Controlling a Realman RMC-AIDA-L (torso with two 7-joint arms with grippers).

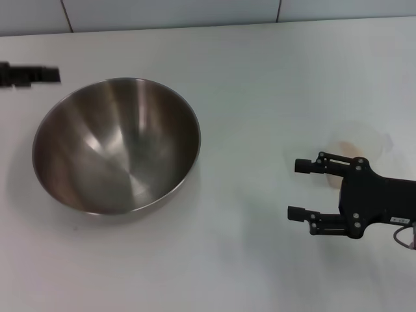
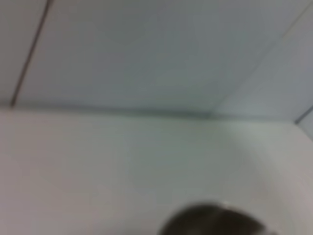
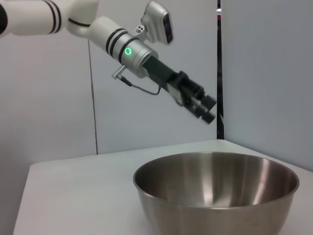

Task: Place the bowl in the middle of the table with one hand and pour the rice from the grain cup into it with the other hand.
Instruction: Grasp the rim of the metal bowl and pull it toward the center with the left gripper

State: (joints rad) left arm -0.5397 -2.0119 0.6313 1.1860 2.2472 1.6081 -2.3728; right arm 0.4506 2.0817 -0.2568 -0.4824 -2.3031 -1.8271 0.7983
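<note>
Bowl [image 1: 117,146] standing left of middle on surface [image 1: 260,78]. Cup [image 1: 361,146], light, thin, squashy, behind open right claw [image 1: 300,189]: best gripped gently around sides. Left claw [image 1: 49,75] raised, open, empty.

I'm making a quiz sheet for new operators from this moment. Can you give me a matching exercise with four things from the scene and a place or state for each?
Things:
1. bowl
2. grain cup
3. right gripper
4. left gripper

Places or states:
A. raised in the air beyond the bowl, holding nothing
B. empty, standing on the table's left part
C. open, low over the table, just in front of the cup
D. partly hidden behind a black gripper, pale contents inside

Pairs: 1-B, 2-D, 3-C, 4-A
</note>
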